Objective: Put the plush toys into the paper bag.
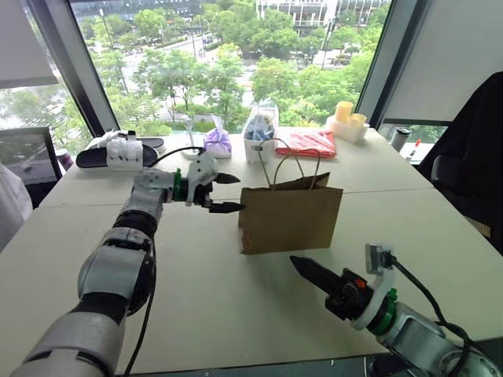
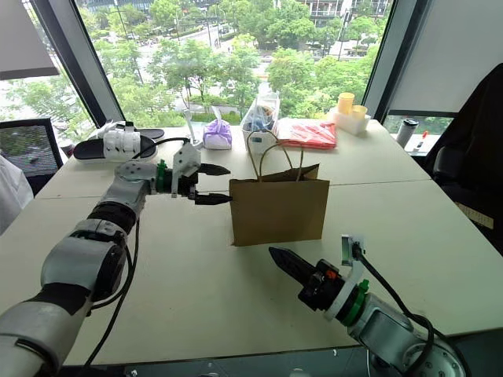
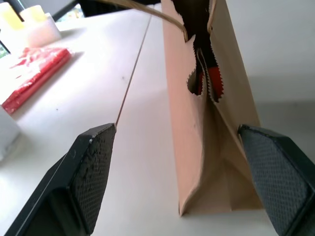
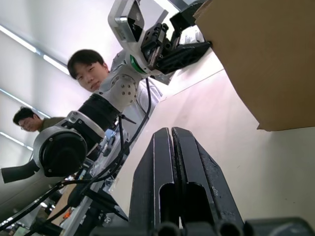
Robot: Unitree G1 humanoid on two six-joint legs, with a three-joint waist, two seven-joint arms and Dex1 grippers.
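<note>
The brown paper bag (image 1: 291, 218) stands upright on the white table (image 1: 196, 275), its cord handles up. My left gripper (image 1: 228, 193) is open, level, right at the bag's left side edge, with nothing held. In the left wrist view its two fingers (image 3: 91, 167) stand wide apart with the bag (image 3: 206, 137) seen edge-on beyond them. A red and dark patch (image 3: 210, 81) shows inside the bag's mouth; I cannot tell what it is. The plush toys are hidden. My right gripper (image 1: 302, 266) is shut and empty, hovering in front of the bag, pointing toward it.
At the table's far side sit a purple pouch (image 1: 218, 141), a white container with a clear plastic bag (image 1: 259, 133), a red packet (image 1: 306, 144), yellow cups (image 1: 346, 118) and a black-and-white device (image 1: 122, 153). Two people (image 4: 88, 69) are behind my left arm.
</note>
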